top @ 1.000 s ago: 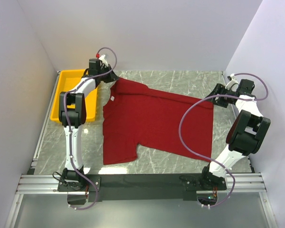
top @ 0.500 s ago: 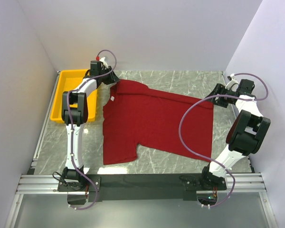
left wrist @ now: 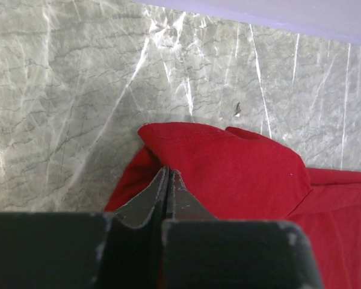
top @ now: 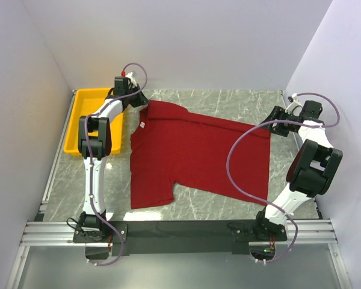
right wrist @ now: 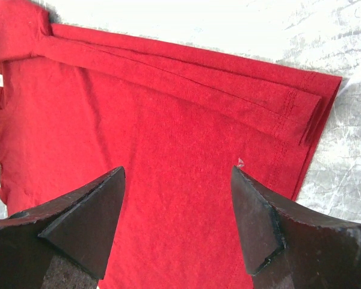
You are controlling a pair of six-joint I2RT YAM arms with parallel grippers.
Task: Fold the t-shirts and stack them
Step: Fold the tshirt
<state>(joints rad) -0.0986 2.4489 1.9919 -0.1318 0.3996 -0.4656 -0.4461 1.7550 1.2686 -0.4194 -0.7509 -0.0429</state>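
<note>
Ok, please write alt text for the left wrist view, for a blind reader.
The left gripper, jaws shut, points at a bunched corner of the dark red t-shirt on the marble table. Whether it pinches cloth is unclear.

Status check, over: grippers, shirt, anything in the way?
Left gripper shut on the shirt, far sleeve corner. Right gripper open over the hem, holding nothing. Shirt spread out, far edge doubled over. Tray off to the left, nothing on the cloth.
</note>
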